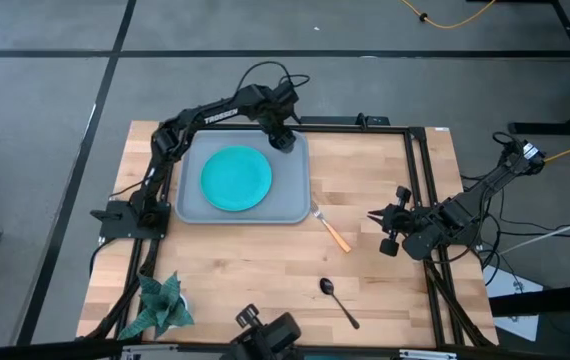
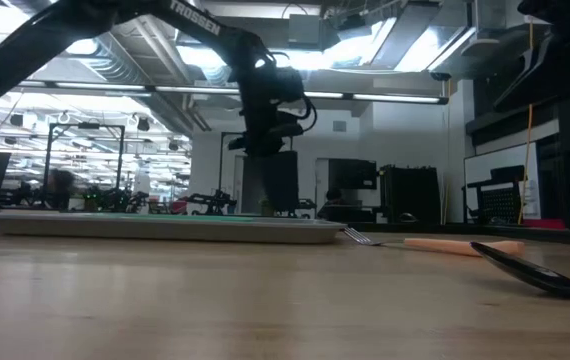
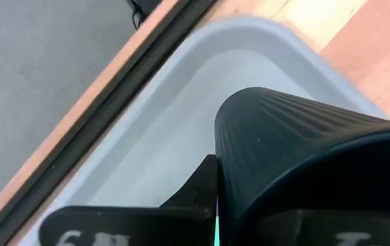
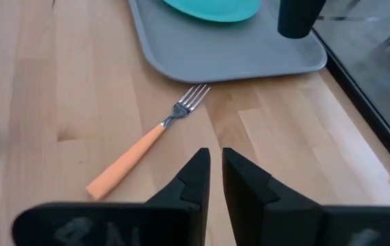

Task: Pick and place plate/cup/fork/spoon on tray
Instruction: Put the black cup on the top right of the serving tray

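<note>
The turquoise plate lies flat on the grey-blue tray. My left gripper is over the tray's far right corner, shut on the dark cup, which also shows in the low view and the right wrist view. The orange-handled fork lies on the wood just right of the tray, tines toward it. The dark spoon lies nearer the front edge. My right gripper is slightly open and empty, well above the table right of the fork. My left gripper holds the cup by its ribbed side wall, between the two fingers. One finger shows against the wall; the cup hides the other. The gripper comes from above. The cup stands upright over the tray's corner; whether its base touches the tray, I cannot tell.
A small potted plant stands at the front left corner. A black metal frame runs along the table's far and right sides. Bare wood lies between the fork and the spoon.
</note>
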